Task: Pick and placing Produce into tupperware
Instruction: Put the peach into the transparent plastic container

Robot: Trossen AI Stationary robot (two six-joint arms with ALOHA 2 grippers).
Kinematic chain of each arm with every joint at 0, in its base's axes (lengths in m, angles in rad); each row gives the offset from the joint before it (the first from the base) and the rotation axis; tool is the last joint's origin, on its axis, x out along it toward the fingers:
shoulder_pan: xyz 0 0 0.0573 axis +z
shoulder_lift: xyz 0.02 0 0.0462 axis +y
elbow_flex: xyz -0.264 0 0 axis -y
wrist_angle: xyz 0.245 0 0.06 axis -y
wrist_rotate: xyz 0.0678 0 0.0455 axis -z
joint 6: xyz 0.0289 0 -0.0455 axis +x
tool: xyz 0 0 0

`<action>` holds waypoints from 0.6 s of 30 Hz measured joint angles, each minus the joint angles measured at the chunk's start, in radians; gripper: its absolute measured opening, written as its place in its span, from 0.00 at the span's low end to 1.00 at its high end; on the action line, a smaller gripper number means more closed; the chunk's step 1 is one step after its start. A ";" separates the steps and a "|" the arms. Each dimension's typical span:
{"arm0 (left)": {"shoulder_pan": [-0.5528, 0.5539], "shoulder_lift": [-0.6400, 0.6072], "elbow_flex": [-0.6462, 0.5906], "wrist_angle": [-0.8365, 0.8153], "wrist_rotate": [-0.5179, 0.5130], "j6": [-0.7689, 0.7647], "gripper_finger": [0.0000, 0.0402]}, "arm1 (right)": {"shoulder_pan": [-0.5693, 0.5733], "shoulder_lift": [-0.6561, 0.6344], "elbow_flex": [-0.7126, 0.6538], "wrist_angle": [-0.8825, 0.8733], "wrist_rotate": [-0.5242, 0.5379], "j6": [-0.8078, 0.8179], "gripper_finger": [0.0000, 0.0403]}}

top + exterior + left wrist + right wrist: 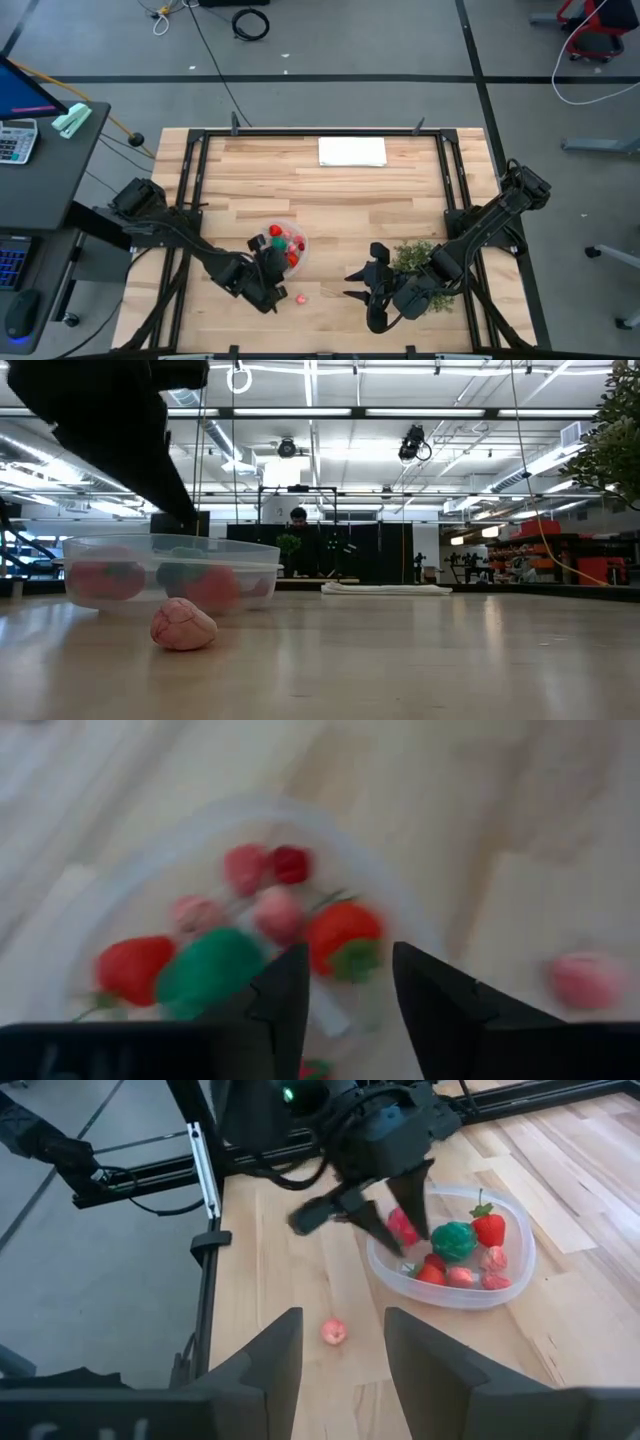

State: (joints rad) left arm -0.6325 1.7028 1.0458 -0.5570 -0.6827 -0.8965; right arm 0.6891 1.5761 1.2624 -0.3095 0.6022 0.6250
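The round clear tupperware (296,232) (170,546) (520,1270) stands on the table's near-left part. It holds several red and pink produce pieces and one green piece (210,968) (455,1240). A pink piece (299,297) (183,624) (585,980) (334,1331) lies on the wood just near-right of the tupperware. My left gripper (270,263) (350,985) (408,1238) hangs open over the tupperware's near-left side, fingers pointing down into it. My right gripper (360,285) (343,1340) is open and level, to the right of the pink piece, pointing toward it.
A bushy green plant (415,258) (620,430) stands right behind my right gripper. A flat white sheet (352,151) (385,588) lies at the far edge. Bare wood stretches across the table's middle. A person shows far back in the room (298,517).
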 joint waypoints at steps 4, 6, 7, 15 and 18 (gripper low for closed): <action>-0.024 -0.001 0.001 0.188 0.087 0.114 0.41 | 0.000 0.000 0.000 -0.001 0.000 0.000 0.38; -0.044 -0.001 0.002 0.277 0.143 0.196 0.42 | 0.000 0.000 0.000 -0.003 0.000 0.000 0.38; -0.055 -0.001 0.002 0.307 0.159 0.232 0.42 | 0.000 0.000 0.000 -0.007 0.000 0.000 0.38; -0.126 0.077 0.003 0.361 0.164 0.232 0.35 | 0.000 0.000 0.000 -0.013 0.000 0.002 0.38; -0.129 0.123 0.003 0.410 0.161 0.215 0.32 | 0.000 0.000 0.000 -0.013 0.001 0.002 0.38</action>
State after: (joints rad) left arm -0.7620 1.8256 1.0485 -0.1468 -0.5221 -0.6812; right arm 0.6891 1.5761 1.2625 -0.3223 0.6028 0.6273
